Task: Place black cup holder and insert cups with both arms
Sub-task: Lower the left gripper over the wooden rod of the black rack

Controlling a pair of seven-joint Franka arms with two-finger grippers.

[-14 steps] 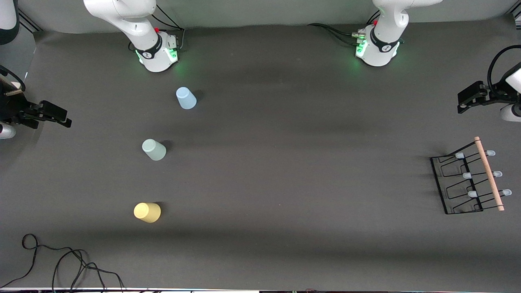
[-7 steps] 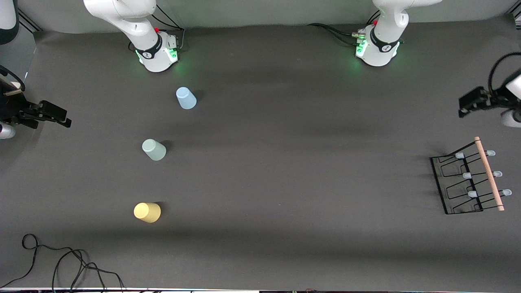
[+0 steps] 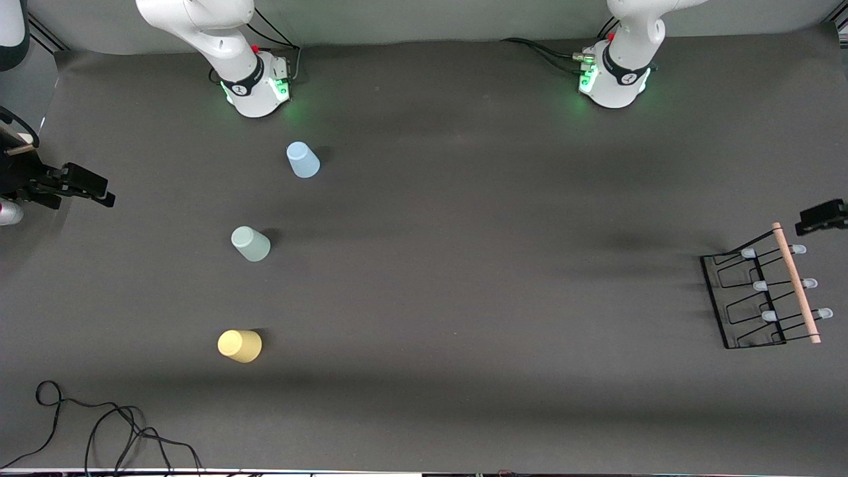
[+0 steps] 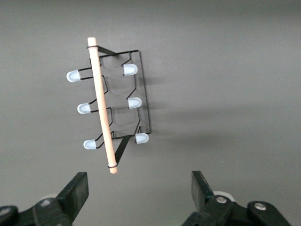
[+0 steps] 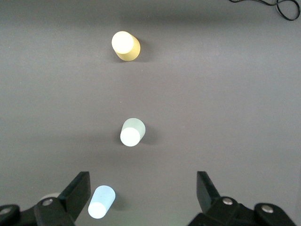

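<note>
The left gripper [image 4: 136, 188] hangs over the table [image 3: 464, 265] at the left arm's end, fingers spread wide and holding nothing, just beside the black cup holder [image 3: 762, 295] (upright on its base, wooden rod on top). The right gripper [image 5: 143, 190], also wide and unladen, waits at the right arm's end. The blue cup [image 3: 303, 159], mint cup [image 3: 250, 243] and yellow cup [image 3: 239, 345] stand upside down, well apart, yellow nearest the front camera.

Both arms, the right arm [image 3: 218, 40] and the left arm [image 3: 629, 46], are glossy white with dark bands at the joints. Green lights glow at their round bases, and black cables trail away there. The left gripper [image 4: 140, 195] and right gripper [image 5: 143, 197] are black, with silver screws.
</note>
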